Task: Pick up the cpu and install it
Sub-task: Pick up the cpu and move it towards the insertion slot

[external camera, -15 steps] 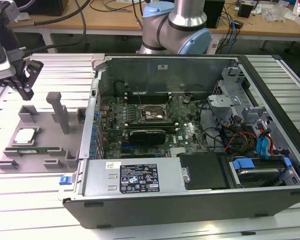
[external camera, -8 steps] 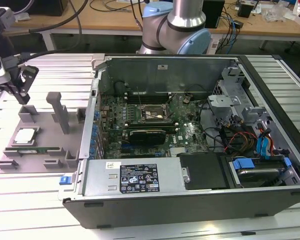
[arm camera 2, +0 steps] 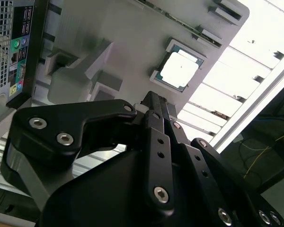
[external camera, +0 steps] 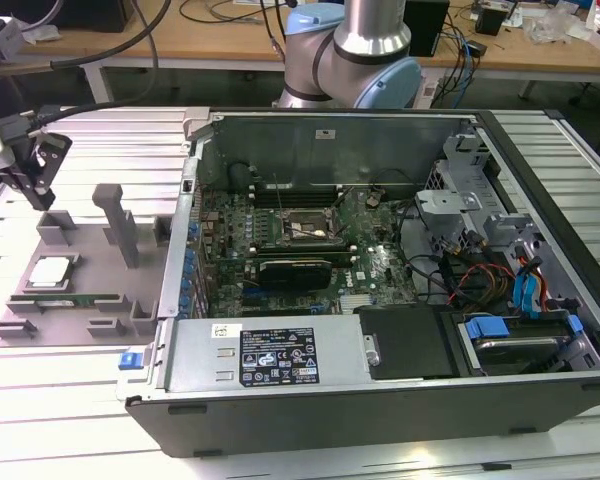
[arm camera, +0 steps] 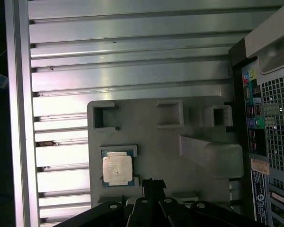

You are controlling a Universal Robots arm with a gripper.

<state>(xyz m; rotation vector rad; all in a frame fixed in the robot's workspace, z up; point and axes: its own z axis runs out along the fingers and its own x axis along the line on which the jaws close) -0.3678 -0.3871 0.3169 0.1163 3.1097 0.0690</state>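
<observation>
The cpu (external camera: 52, 272) is seen lying flat in a recess of the grey holder (external camera: 100, 278) on the slatted table (external camera: 60, 400), at the exterior view's left of the open computer case (external camera: 430, 410). The claw (arm camera: 150, 182) is held above the holder, near the cpu, its fingers closed together with nothing gripped.

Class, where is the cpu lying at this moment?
On the exterior view's left, the cpu lies on the grey tray beside the open computer case.
</observation>
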